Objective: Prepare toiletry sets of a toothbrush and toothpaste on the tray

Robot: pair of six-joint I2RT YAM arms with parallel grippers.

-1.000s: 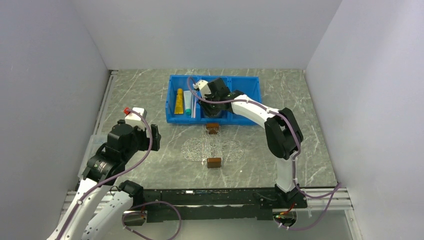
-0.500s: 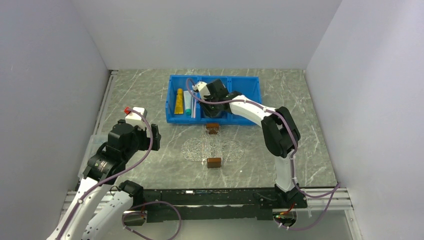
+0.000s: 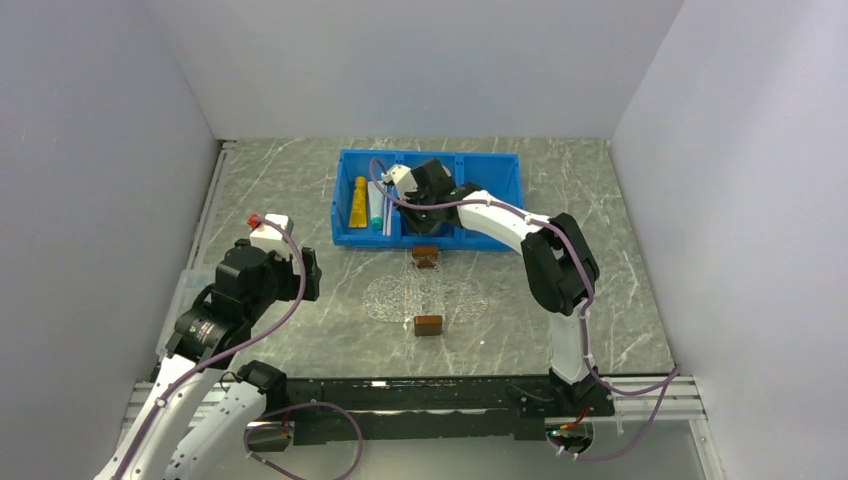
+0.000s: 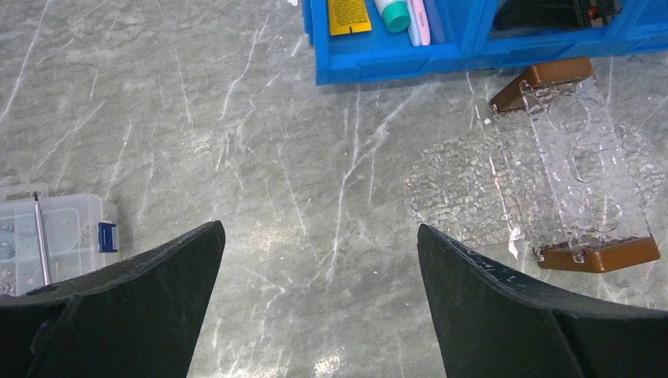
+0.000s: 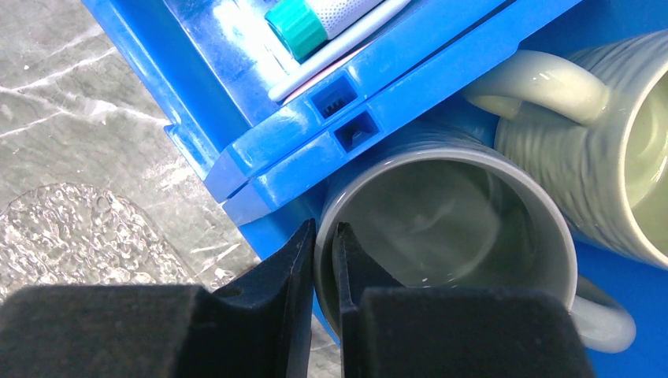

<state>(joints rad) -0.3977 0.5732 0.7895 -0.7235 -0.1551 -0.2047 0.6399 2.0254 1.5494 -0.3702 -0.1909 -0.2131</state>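
Wrist pictures show what the top view hides. Up close, the right gripper (image 5: 324, 236) pinches the rim of a grey mug (image 5: 441, 220), one finger inside and one outside. A second mug (image 5: 583, 134) stands just beside it, both in the middle part of the blue bin (image 5: 260, 157). From above, the arm covers these mugs. The left gripper (image 4: 319, 236) hangs wide open over the table (image 4: 236, 157), holding nothing. Its camera sees the toothpaste (image 4: 391, 12), a yellow tube (image 4: 349, 14) and the pink toothbrush (image 4: 421, 20) side by side in the bin's left part. The clear tray (image 4: 583, 165) lies just in front of the bin. A small clear box (image 4: 55, 236) sits near the left finger.
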